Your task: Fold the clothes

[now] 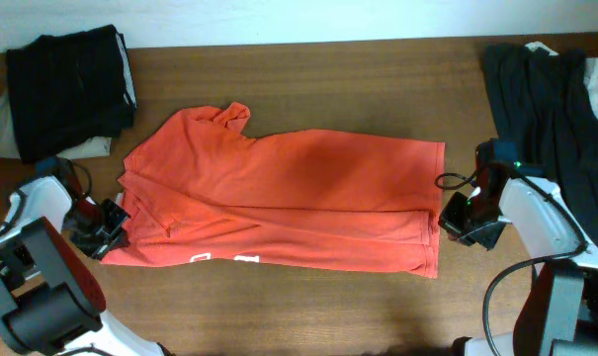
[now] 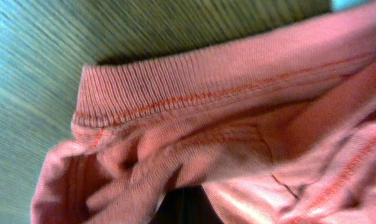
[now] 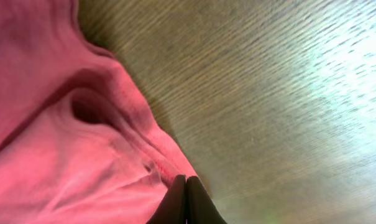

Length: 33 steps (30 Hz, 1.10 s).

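We cannot read the white print (image 1: 244, 260) on the folded T-shirt (image 1: 289, 193). The right gripper (image 3: 186, 188) is by its hem, fingers together but empty; whether the left gripper (image 1: 109, 223) grips, we cannot tell.

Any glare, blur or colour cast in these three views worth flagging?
Overhead: evenly lit and sharp, the T-shirt reads orange-red, with only soft shadows. Left wrist: close-up of the shirt's ribbed edge, the fabric looks pinker, and the table shows a blue-green cast and streaky blur. Right wrist: bright glare on the table at right, and the shirt folds are soft.
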Each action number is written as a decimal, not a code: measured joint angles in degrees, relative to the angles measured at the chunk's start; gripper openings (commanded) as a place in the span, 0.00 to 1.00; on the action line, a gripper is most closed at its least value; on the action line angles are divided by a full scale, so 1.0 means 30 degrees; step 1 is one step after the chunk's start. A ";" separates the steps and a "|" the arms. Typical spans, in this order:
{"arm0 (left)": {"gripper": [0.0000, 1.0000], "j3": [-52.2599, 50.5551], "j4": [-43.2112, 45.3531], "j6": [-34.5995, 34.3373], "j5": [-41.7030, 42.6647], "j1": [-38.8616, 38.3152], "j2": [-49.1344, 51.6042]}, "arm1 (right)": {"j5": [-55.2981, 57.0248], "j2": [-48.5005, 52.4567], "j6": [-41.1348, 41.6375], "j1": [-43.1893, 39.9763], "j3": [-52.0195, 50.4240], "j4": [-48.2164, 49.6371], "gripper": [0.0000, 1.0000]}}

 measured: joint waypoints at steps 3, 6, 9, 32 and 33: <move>0.01 0.1705 -0.0772 0.0000 0.1064 -0.0270 -0.0044 | -0.0539 0.0000 -0.1406 -0.0007 0.2703 -0.0969 0.99; 0.80 0.3220 0.0102 0.0466 0.2339 -0.2069 -0.1180 | -0.2594 -0.0007 -0.3315 -0.0007 0.5442 -0.1115 0.99; 0.99 0.4342 0.3235 0.0976 0.4401 -0.4532 -0.2288 | -0.3541 -0.0007 -0.4073 -0.0007 0.6419 -0.0291 0.99; 0.99 0.4444 1.0535 0.1537 0.0146 -1.2699 -0.1450 | -0.3891 0.0036 -0.4255 -0.0007 0.6149 -0.0590 0.99; 0.99 0.4444 1.0542 0.1537 0.0146 -1.2699 -0.1450 | -0.3891 0.0036 -0.4255 -0.0007 0.6149 -0.0590 0.98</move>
